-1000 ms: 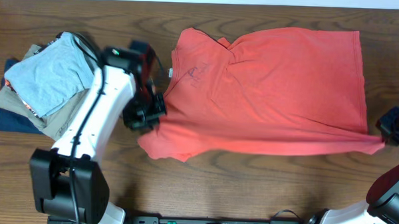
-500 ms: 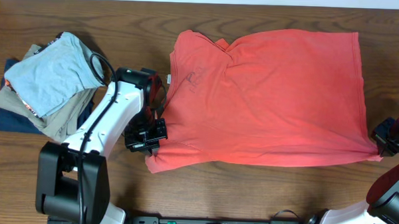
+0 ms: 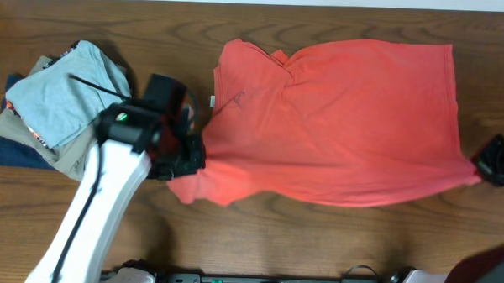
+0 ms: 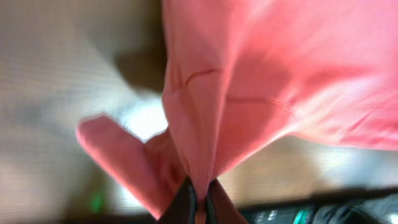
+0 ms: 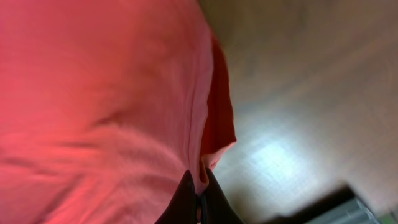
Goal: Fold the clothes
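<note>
My left jaws are clamped on the coral T-shirt (image 3: 337, 119) at its sleeve-side corner. It lies spread only partly on the table (image 3: 316, 244), near edge strung to my right jaws, clamped on the hem corner. I judge it soft, light and limp, so corners suit. Wrist views show each pinched fold; overhead shows the spread.

T-shirt (image 3: 345, 119) is partly lifted off table (image 3: 316, 244), garment stack (image 3: 56, 109) to its left.

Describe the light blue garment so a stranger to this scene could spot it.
On the wooden table, look left of the spread red T-shirt for a folded pile. The light blue garment sits on top, above a khaki piece and a navy piece.
</note>
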`<action>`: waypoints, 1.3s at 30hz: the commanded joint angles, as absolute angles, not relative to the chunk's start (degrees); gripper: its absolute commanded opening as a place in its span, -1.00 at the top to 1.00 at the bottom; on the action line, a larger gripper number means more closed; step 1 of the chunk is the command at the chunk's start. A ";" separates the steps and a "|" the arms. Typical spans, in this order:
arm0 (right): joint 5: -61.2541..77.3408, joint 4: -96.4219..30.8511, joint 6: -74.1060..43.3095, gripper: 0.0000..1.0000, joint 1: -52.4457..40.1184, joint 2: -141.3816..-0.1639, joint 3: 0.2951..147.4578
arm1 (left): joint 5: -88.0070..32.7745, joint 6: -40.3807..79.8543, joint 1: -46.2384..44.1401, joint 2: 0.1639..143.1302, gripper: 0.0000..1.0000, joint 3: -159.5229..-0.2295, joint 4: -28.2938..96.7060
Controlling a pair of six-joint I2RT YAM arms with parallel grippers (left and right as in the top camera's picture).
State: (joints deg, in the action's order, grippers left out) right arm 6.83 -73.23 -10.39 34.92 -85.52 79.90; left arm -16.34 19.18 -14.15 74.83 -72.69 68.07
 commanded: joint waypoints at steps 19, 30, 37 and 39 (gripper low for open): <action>16.60 -74.41 -8.10 0.98 35.31 -64.38 117.45 | 0.10 17.78 -14.06 45.58 0.88 -93.73 49.12; 15.42 -78.67 -4.27 0.98 35.18 -66.11 123.68 | 2.44 17.34 -14.06 47.05 0.88 -97.21 51.37; 19.03 -82.65 -0.16 0.98 34.89 -75.11 123.59 | 2.42 16.05 -14.06 57.10 0.88 -97.21 57.45; 19.55 -84.42 1.48 0.98 33.56 -79.07 123.59 | 2.42 15.11 -14.06 61.04 0.88 -97.21 58.46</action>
